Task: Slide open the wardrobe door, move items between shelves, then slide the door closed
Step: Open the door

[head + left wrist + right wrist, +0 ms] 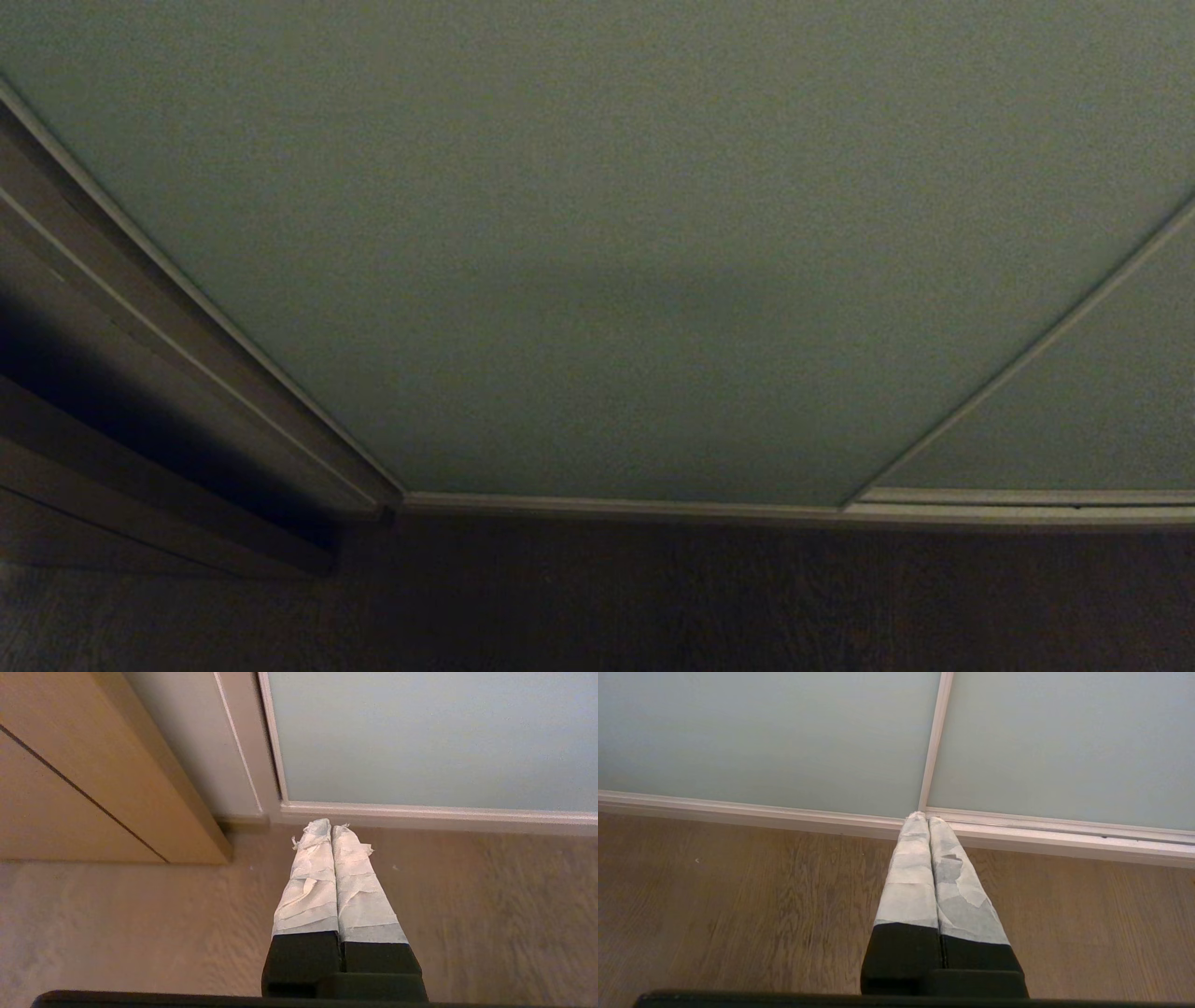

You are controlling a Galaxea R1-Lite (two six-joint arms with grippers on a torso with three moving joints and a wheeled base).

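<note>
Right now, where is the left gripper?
In the left wrist view the left gripper, jaws shut and empty, hangs over the wood floor just short of the door's bottom corner, beside the brown frame; it is outside the head view.

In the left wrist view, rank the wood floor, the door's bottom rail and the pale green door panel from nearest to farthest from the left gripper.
Left gripper, fingers together:
1. Wood floor, directly beneath the fingers.
2. Bottom rail of the sliding wardrobe door, just beyond the fingertips.
3. Pale green door panel, rising behind that rail.
</note>
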